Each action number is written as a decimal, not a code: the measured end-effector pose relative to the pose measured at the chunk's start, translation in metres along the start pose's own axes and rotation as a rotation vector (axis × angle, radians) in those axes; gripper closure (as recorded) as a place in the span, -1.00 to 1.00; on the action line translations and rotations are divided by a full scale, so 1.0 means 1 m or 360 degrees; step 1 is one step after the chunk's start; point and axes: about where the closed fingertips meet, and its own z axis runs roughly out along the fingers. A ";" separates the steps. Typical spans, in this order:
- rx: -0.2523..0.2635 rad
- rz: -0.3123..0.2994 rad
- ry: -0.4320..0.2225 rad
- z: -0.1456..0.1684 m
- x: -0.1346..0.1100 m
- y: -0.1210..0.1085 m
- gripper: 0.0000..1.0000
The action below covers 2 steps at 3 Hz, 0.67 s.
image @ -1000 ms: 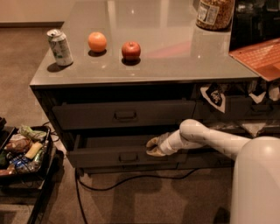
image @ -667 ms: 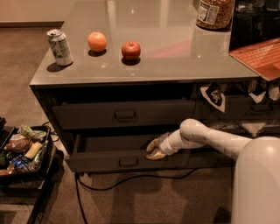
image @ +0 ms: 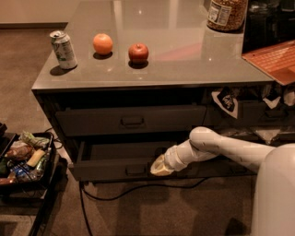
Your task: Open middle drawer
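Note:
The middle drawer (image: 115, 171) is the low-fronted dark grey one under the taller drawer. It stands pulled partly out, and a strip of its inside (image: 124, 151) shows behind the front. Its small rectangular handle (image: 136, 169) is at the centre of the front. My gripper (image: 161, 167) sits at the top edge of that front, just right of the handle, on the end of the white arm (image: 216, 148) reaching in from the right.
The taller drawer (image: 131, 120) above is shut. A can (image: 63, 49), an orange (image: 103, 44), an apple (image: 138, 53) and a jar (image: 227, 14) stand on the counter top. A black bin of snacks (image: 25, 159) is at the left. A cable (image: 138, 190) lies on the carpet.
The gripper has come forward toward the camera, and the middle drawer's front has slid out with it, showing more of the inside.

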 end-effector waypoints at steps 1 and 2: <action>-0.0232 0.0085 -0.0008 0.003 -0.014 0.041 -0.40; -0.0259 0.0087 -0.0012 0.003 -0.015 0.046 -0.86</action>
